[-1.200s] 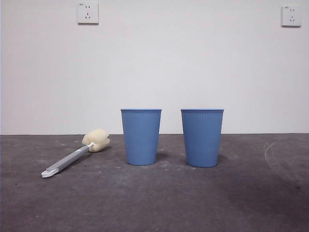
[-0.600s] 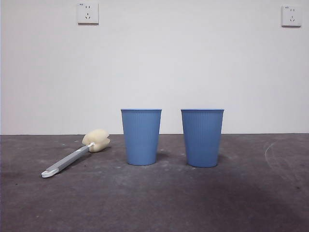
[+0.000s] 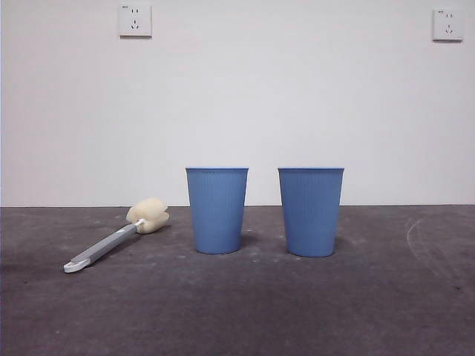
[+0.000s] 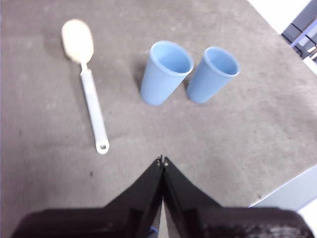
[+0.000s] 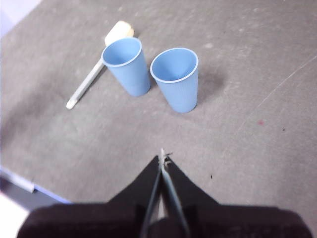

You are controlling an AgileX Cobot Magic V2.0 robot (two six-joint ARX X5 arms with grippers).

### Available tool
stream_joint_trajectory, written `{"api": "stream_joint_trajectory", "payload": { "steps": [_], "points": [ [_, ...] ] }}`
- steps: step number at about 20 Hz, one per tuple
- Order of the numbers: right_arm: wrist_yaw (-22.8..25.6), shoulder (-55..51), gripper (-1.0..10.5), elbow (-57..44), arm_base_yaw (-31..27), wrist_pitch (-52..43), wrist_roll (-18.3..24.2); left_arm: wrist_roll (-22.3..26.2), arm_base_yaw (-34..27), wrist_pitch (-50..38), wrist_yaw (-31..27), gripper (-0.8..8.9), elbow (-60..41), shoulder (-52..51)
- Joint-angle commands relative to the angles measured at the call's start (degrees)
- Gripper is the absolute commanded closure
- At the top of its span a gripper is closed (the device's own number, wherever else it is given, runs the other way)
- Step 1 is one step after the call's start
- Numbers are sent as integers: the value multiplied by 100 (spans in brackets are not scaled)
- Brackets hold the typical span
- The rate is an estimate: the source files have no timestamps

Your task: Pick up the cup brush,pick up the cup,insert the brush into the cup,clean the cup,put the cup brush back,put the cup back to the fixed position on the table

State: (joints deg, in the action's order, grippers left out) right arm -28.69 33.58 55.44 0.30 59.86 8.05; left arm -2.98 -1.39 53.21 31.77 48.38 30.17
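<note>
**A:** Comparing this with the front view of a second ago, does anything differ?

**B:** Nothing does. The cup brush (image 3: 115, 239) lies flat on the worktop (image 3: 237, 311) exactly as it did, sponge head toward the wall, white loop toward the camera. The two blue cups stand upright where they stood, the cup nearer the brush (image 3: 217, 210) and the other cup (image 3: 311, 211) side by side, close but not touching. No arm shows in that view.

**A:** So the task?

**B:** I judge it not yet begun; the first pick-up is still ahead.

**A:** And the pincers?

**B:** The left pincer (image 4: 162, 159) hangs high over the worktop with its jaws pressed together, holding nothing. The right pincer (image 5: 163, 157) is likewise raised, jaws closed and empty.

**A:** Room to move?

**B:** The brush handle lies well apart from the nearer cup, with bare worktop all round it, so a descent onto it looks unobstructed. Both wrist views show the worktop's front edge not far behind the pincers, while the things sit well in from every visible edge. The narrow gap between the cups is the tightest spot.
</note>
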Motion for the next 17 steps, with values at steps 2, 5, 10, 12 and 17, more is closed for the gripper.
{"api": "stream_joint_trajectory", "payload": {
  "steps": [2,5,10,12,17],
  "points": [
    [-37,273,936,225,7,236,247,133,125,85,20,812,212,160],
    [-55,341,714,258,13,219,234,129,162,293,22,571,378,354],
    [-57,339,380,258,13,179,70,111,223,350,22,185,402,671],
    [-57,341,380,258,13,179,68,116,286,317,15,185,402,896],
    [-57,378,381,258,13,175,52,173,588,-389,-472,189,411,2085]
  ]
}}
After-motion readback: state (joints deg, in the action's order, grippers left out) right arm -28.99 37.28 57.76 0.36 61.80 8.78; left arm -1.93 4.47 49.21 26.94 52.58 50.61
